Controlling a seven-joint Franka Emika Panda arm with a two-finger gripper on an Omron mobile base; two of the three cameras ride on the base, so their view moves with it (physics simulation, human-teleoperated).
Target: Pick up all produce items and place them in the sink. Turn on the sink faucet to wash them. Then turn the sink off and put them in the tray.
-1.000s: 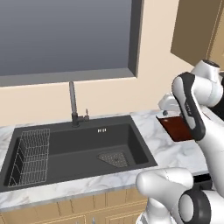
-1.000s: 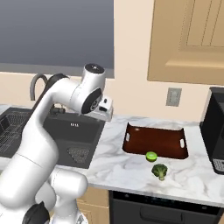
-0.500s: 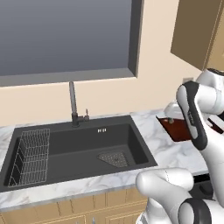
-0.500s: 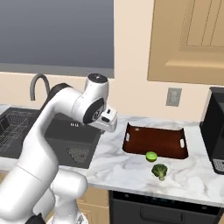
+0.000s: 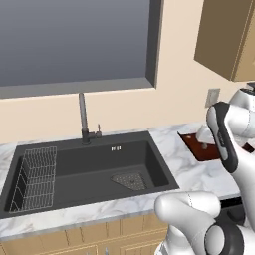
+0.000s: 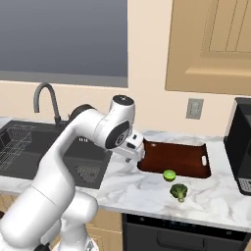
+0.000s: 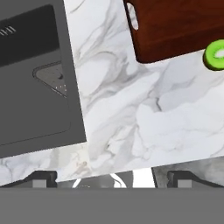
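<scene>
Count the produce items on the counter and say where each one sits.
2. The lime-green fruit sits on the marble at the tray's front edge; the broccoli floret is just in front of it. None appear hidden.

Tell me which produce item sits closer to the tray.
The lime-green fruit, right at the tray's front rim. The broccoli lies farther out on the counter.

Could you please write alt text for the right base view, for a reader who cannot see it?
A white robot arm reaches over a marble counter, its open gripper hanging beside a reddish-brown tray. A lime-green fruit and a broccoli floret lie in front of the tray; a black sink sits left.
</scene>
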